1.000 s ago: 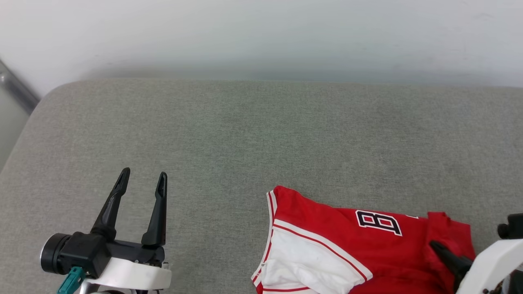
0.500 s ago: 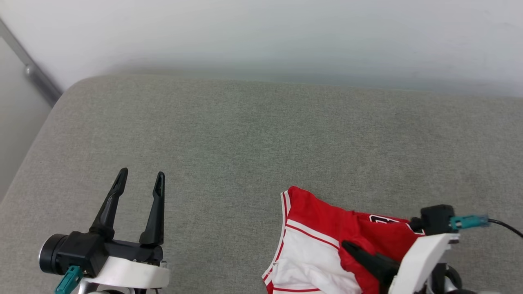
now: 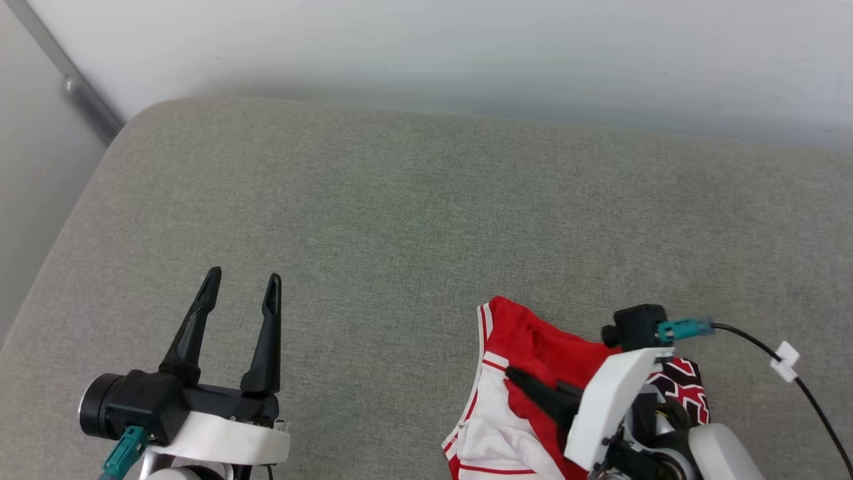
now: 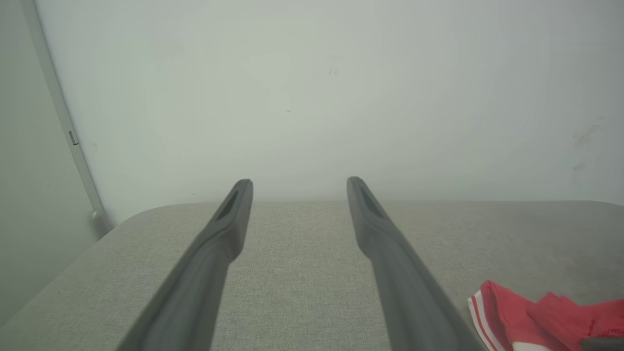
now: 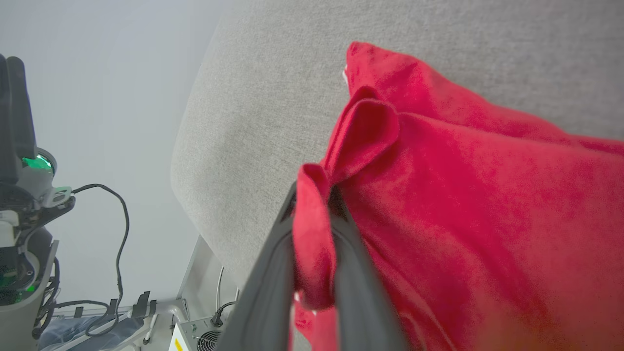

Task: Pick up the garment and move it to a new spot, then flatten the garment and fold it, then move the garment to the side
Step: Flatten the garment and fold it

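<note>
The garment [image 3: 533, 340] is a red jersey with a white sleeve and striped trim, bunched at the near right of the grey cushion. My right gripper [image 3: 516, 377] lies over it, fingers pointing left, shut on a fold of its red cloth. The right wrist view has that fold [image 5: 312, 243] pinched between the two dark fingers of the right gripper [image 5: 314, 204], with the rest of the garment [image 5: 463, 195] spreading right. My left gripper [image 3: 243, 283] hovers open and empty at the near left, well apart from the jersey. Ahead of the left gripper [image 4: 298, 187] is bare cushion, with the garment [image 4: 512, 312] at the lower right.
The grey cushioned surface [image 3: 400, 200] runs back to a white wall [image 3: 466, 40]. A metal rail [image 3: 73, 80] slants at the far left corner. A black cable [image 3: 800, 387] trails from my right wrist. Past the cushion's edge stand equipment and cables [image 5: 29, 234].
The head camera has shifted. My right gripper has moved left across the jersey, pulling the red edge over with it and covering most of the lettering. The left gripper has stayed open in place.
</note>
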